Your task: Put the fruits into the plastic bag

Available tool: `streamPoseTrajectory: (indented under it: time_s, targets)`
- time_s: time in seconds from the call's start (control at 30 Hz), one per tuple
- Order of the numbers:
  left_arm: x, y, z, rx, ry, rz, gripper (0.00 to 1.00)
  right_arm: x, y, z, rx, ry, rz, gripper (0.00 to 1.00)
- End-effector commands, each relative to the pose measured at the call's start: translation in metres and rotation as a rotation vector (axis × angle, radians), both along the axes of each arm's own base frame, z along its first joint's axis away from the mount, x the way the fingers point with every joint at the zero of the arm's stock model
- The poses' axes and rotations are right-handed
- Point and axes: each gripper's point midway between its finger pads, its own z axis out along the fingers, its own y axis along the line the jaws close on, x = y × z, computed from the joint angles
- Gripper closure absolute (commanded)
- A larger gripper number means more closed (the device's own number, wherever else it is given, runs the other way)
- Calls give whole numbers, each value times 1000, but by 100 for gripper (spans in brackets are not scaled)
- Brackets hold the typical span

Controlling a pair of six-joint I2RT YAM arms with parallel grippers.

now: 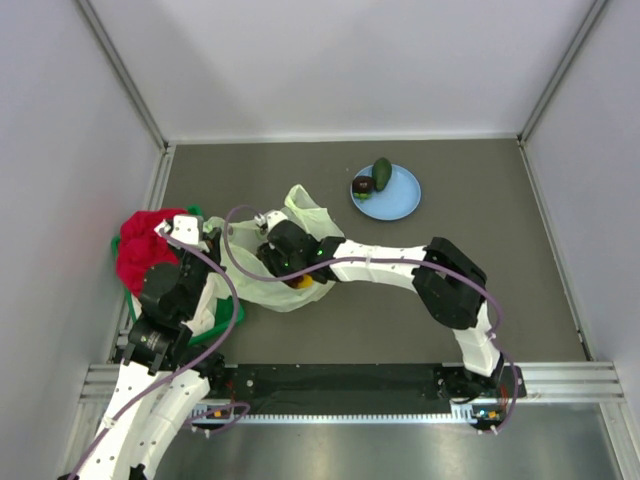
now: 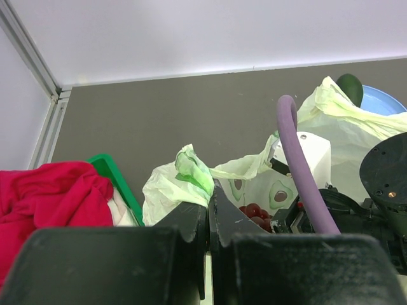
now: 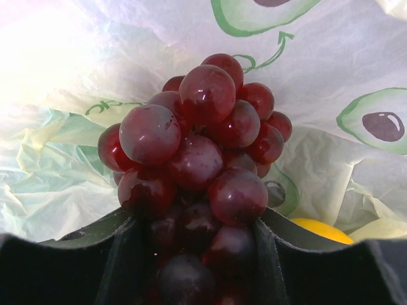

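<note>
The right arm reaches into the large pale yellow-green crinkly plastic bag on the grey tabletop, its jaws grasping the dark red grape bunch beside the round orange-yellow citrus. The left arm has its jaws clenched on the bag's scrunched edge. The green avocado-like fruit and a small dark fruit lie touching on the round blue plate.

Built from glossy white moulded link shells on the left arm and the right arm, jointed with chunky black motor housings, one round cap dotted with small screws. Trailed by thick purple rubbery cables, tiny green and orange lights glowing. Tipped with the matte black, scuffed left gripper and equally dark right gripper.
</note>
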Motion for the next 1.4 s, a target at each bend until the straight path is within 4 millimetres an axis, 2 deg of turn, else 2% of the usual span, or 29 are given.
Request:
streamPoseTrajectory:
  time_s: [0.0,0.13,0.23,0.43,0.67,0.83,0.97,1.1,1.13,1.2,1.37]
  targets:
    - [0,-1,16,-28,-58,-4,100,-11,-16,-10,-47,32,4,56]
    - [0,-1,16,-26,-57,-4,100,-11,-14,17,7,6,12,38]
    - [0,0,16,-26,-57,-2,100,-6,-13,35,34,-21,4,29]
    - [0,0,16,-26,-57,-2,100,2,-12,60,76,-52,-11,19]
    - [0,0,16,-26,-57,1,100,23,-24,91,193,-47,-47,19]
    - [0,0,16,-26,-57,2,100,24,-27,122,306,-86,-1,20]
    - [0,1,15,-24,-55,2,100,24,-32,129,313,-113,-3,21]
    - [0,1,15,-25,-55,5,100,37,-42,130,294,-123,-50,24]
    - [0,1,16,-24,-57,4,100,36,-43,130,299,-120,-42,24]
    - [0,1,16,-26,-57,4,100,34,-41,146,342,-145,-17,24]
    - [0,1,15,-24,-55,4,100,6,-33,185,469,-156,134,27]
